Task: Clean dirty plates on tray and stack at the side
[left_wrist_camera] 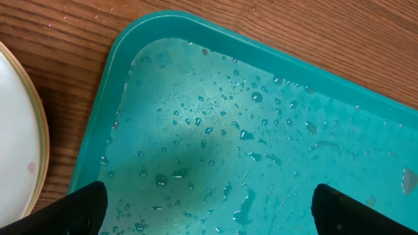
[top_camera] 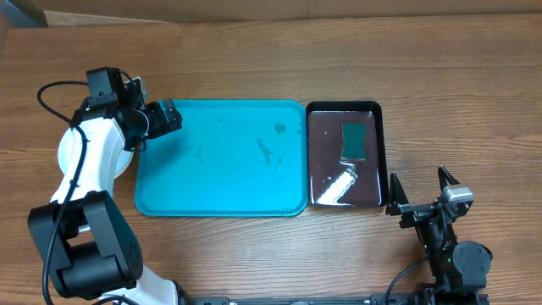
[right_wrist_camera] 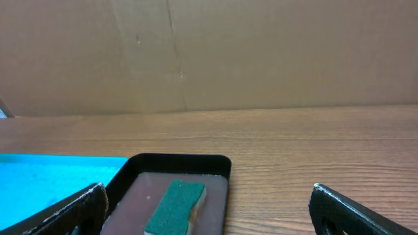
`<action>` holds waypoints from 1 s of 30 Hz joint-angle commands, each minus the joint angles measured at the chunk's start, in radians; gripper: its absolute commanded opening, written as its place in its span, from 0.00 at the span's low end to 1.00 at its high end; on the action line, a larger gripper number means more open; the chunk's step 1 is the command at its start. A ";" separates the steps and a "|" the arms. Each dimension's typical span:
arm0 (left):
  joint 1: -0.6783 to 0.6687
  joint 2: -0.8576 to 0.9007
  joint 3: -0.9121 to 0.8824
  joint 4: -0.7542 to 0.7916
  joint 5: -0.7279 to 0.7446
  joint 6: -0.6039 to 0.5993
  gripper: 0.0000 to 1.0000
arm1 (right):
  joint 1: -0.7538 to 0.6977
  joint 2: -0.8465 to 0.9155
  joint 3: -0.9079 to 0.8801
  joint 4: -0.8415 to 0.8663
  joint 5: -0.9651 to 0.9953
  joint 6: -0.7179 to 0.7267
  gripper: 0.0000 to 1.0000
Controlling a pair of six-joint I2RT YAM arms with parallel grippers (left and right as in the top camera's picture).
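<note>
Overhead view: the wet turquoise tray (top_camera: 220,182) sits mid-frame. The stacked plates (top_camera: 64,149) lie at the left, partly under the left arm. The left gripper (top_camera: 174,117) hovers spread at the tray's upper-left corner. The right gripper (top_camera: 417,178), also spread, is at lower right beside the dark tray (top_camera: 326,144), which holds a green sponge (top_camera: 353,141).

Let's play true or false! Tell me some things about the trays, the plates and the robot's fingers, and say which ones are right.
1. Plates sit on the blue tray. False: it holds only drops; the plates are stacked beside it.
2. The sponge lies in the dark tray. True.
3. The right fingers hold the sponge. False: they are open and empty.
4. The blue tray is wet. True.
</note>
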 commanded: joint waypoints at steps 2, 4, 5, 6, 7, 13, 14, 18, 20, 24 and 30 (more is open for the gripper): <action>-0.002 0.003 -0.001 0.004 0.011 0.019 1.00 | -0.002 -0.010 -0.011 0.006 0.006 -0.004 1.00; -0.002 0.002 -0.001 0.004 0.008 0.019 1.00 | -0.002 -0.010 -0.011 0.006 0.006 -0.004 1.00; -0.002 -0.001 -0.001 0.003 0.008 0.019 1.00 | -0.002 -0.010 -0.011 0.006 0.006 -0.004 1.00; -0.002 -0.004 -0.001 0.003 0.008 0.019 1.00 | -0.002 -0.010 -0.011 0.006 0.006 -0.003 1.00; -0.003 -0.009 -0.001 0.003 0.008 0.019 1.00 | -0.002 -0.010 -0.011 0.006 0.006 -0.004 1.00; -0.071 -0.155 -0.001 0.003 -0.016 0.019 1.00 | -0.002 -0.010 -0.011 0.006 0.006 -0.003 1.00; -0.089 -0.189 -0.001 0.003 -0.019 0.019 1.00 | -0.002 -0.010 -0.011 0.006 0.006 -0.004 1.00; -0.169 -0.402 -0.001 0.003 -0.019 0.019 1.00 | -0.002 -0.010 -0.011 0.006 0.006 -0.004 1.00; -0.185 -0.492 -0.001 0.003 -0.018 0.019 1.00 | -0.002 -0.010 -0.011 0.006 0.006 -0.004 1.00; -0.192 -0.645 -0.002 0.003 -0.019 0.019 1.00 | -0.002 -0.010 -0.011 0.006 0.006 -0.003 1.00; -0.192 -0.864 -0.083 -0.023 -0.036 0.019 1.00 | -0.002 -0.010 -0.011 0.006 0.006 -0.003 1.00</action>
